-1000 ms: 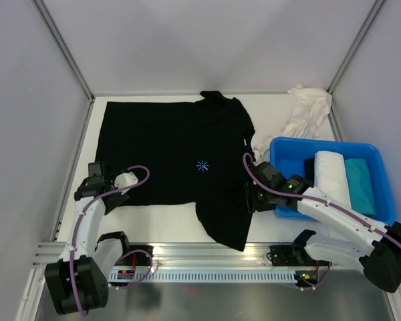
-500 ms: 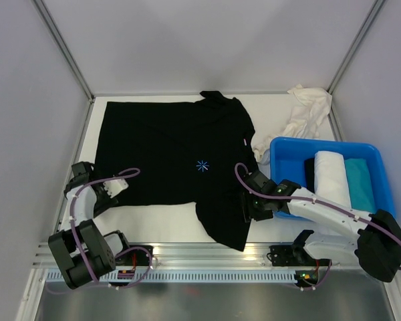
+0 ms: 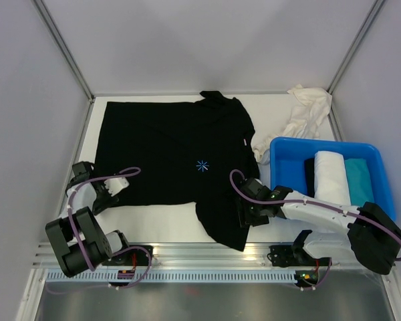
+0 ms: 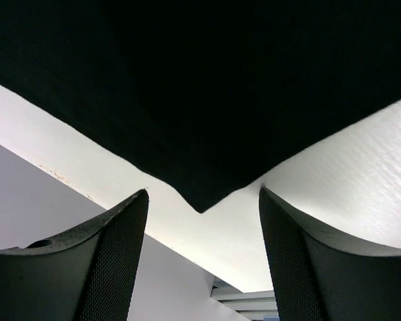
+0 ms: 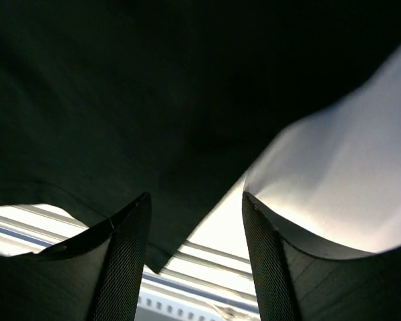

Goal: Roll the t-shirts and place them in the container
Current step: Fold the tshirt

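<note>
Centrally, the black tee (image 3: 167, 147) lies spread flat on the white table (image 3: 160, 221), its small blue star (image 3: 202, 165) facing up. A flap of it reaches out from its near right corner toward the arm bases.

The left gripper (image 3: 115, 189) sits low at the tee's near left corner. In the wrist view its fingers (image 4: 113, 261) stand apart, with the corner of the black cloth (image 4: 200, 100) pointing into the gap between them and neither finger touching it.

The right gripper (image 3: 244, 212) is at the right edge of the tee's flap. Its fingers (image 5: 120, 261) are also spread wide, with black cloth (image 5: 120, 100) lying beyond them and nothing pinched.

Just right of the tee stands a blue tub (image 3: 281, 150) holding a rolled white tee (image 3: 331, 175) and a teal tee (image 3: 359, 184) side by side. Beyond the tee's far right corner lies a crumpled white tee (image 3: 304, 110).
</note>
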Controlling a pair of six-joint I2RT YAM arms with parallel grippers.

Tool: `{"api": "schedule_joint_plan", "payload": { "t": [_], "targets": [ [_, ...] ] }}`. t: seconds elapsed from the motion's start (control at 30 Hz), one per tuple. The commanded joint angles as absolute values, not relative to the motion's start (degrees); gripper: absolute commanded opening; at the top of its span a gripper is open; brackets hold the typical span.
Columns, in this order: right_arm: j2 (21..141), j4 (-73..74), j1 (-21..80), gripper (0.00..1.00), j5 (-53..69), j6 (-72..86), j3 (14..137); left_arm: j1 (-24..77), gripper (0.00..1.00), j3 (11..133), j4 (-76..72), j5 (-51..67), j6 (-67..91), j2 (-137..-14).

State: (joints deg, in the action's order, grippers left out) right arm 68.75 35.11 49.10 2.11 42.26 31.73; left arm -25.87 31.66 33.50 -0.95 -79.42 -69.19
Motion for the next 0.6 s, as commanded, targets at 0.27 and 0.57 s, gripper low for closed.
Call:
{"api": "schedule_joint_plan", "payload": {
  "t": [0.27,0.57],
  "targets": [
    [71.63,23.91,50.18,0.00,-3.25,46.58,28.57,-27.33,0.45,34.63,32.69,5.79,-77.17,-77.52],
    [63.90,29.08,50.10,0.00,-8.78,45.79,34.44,-27.42,0.02,37.87,32.34,10.89,-71.73,-72.78]
  ]
}}
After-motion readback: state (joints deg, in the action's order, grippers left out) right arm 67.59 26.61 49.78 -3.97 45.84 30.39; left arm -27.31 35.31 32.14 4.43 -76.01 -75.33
